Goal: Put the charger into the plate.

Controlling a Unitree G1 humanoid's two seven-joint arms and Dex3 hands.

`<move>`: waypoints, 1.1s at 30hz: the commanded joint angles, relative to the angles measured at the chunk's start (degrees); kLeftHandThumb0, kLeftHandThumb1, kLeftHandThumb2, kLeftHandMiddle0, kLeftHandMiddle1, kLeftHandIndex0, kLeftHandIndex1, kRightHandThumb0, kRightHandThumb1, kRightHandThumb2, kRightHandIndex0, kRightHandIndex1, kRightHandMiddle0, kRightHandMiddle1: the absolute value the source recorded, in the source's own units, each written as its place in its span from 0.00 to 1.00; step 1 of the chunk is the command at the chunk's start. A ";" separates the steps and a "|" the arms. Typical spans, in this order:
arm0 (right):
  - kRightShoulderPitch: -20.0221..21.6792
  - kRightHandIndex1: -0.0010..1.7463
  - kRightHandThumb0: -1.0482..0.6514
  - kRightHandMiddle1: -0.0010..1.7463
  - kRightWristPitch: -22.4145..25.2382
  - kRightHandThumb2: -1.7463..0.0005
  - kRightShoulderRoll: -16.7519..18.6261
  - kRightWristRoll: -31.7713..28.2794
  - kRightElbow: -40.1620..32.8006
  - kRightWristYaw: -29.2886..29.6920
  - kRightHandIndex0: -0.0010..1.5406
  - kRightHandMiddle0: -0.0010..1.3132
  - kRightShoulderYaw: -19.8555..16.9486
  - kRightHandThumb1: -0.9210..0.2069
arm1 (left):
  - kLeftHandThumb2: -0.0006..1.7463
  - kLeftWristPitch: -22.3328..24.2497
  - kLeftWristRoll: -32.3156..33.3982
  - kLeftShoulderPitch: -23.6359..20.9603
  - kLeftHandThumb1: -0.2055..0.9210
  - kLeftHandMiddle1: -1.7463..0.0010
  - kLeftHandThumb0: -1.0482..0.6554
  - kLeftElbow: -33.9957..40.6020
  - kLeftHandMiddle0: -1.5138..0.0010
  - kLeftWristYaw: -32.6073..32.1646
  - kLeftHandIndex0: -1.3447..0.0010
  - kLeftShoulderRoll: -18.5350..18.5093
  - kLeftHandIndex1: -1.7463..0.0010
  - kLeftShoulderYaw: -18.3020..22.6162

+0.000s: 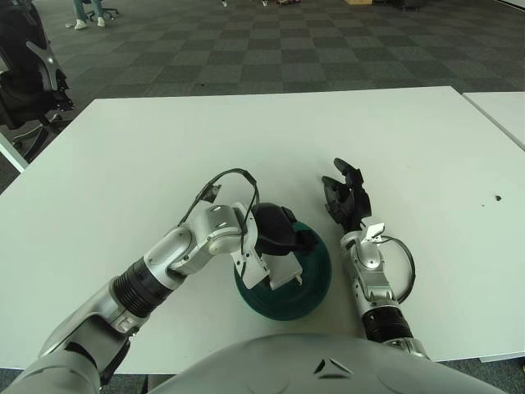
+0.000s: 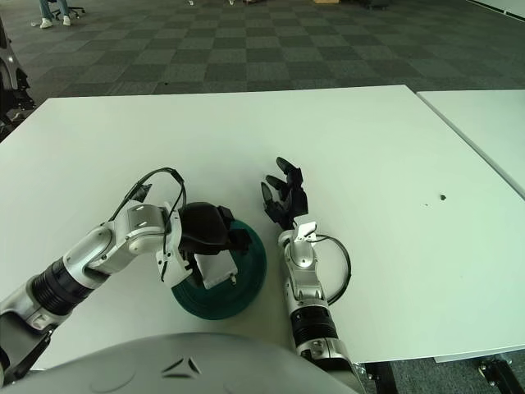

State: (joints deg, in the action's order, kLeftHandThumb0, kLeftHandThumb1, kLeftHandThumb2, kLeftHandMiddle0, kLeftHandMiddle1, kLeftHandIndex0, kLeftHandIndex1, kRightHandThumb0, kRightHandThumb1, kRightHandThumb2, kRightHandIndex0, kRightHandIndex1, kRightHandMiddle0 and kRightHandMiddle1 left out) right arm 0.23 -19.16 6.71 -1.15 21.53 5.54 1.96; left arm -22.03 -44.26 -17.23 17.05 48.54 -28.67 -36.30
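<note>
A dark green plate (image 1: 314,286) sits near the table's front edge, just in front of me. My left hand (image 1: 276,233) hovers over the plate's left half, its black fingers opening to let go of a white charger (image 1: 280,268). The charger is low inside the plate's rim, and I cannot tell whether it touches the bottom. A small metal prong sticks out on its right side. In the right eye view the same charger (image 2: 215,267) shows under the left hand (image 2: 207,233). My right hand (image 1: 345,197) shows just right of the plate with its fingers spread, holding nothing.
The white table (image 1: 271,139) stretches away beyond the plate. A small dark mark (image 1: 498,198) lies at its far right. A second white table (image 1: 502,110) stands to the right across a gap. A black office chair (image 1: 29,75) stands off the back-left corner.
</note>
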 commanded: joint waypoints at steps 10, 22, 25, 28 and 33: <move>-5.04 0.50 0.18 0.46 4.42 0.84 1.90 -0.16 5.09 0.96 0.10 0.00 -0.09 0.02 | 0.39 -0.83 2.58 -1.61 1.00 0.82 0.00 -0.98 0.81 2.12 1.00 -1.43 0.56 0.19; -3.09 0.55 0.30 0.53 5.60 0.61 1.89 -0.91 7.24 1.51 0.11 0.00 -1.01 0.21 | 0.44 -0.22 9.67 -0.83 1.00 0.97 0.00 1.58 0.91 1.62 1.00 -3.51 0.82 5.02; -2.65 0.50 0.30 0.50 7.07 0.64 2.93 -5.12 7.16 -0.67 0.12 0.00 -2.56 0.13 | 0.45 0.80 12.75 -0.21 1.00 0.99 0.00 2.50 0.94 1.47 1.00 -3.88 0.87 7.07; -2.53 0.46 0.31 0.48 7.85 0.66 3.89 -9.62 7.08 -3.47 0.13 0.00 -3.85 0.08 | 0.46 2.19 14.88 0.62 1.00 0.99 0.00 3.44 0.97 0.96 1.00 -3.77 0.91 8.74; -2.57 0.35 0.30 0.42 7.70 0.69 3.37 -11.31 7.34 -5.63 0.15 0.00 -3.57 0.01 | 0.45 5.40 16.47 3.56 1.00 1.00 0.00 5.19 0.99 -1.59 1.00 -2.55 0.97 11.40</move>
State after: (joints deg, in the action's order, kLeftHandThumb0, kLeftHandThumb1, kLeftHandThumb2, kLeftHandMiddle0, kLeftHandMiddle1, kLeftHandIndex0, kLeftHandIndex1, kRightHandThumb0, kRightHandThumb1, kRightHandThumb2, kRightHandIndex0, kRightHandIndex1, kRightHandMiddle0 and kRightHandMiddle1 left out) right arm 1.70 -18.98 6.90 -10.41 22.72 0.24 -0.77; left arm -18.90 -29.01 -16.01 20.97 48.94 -31.49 -27.03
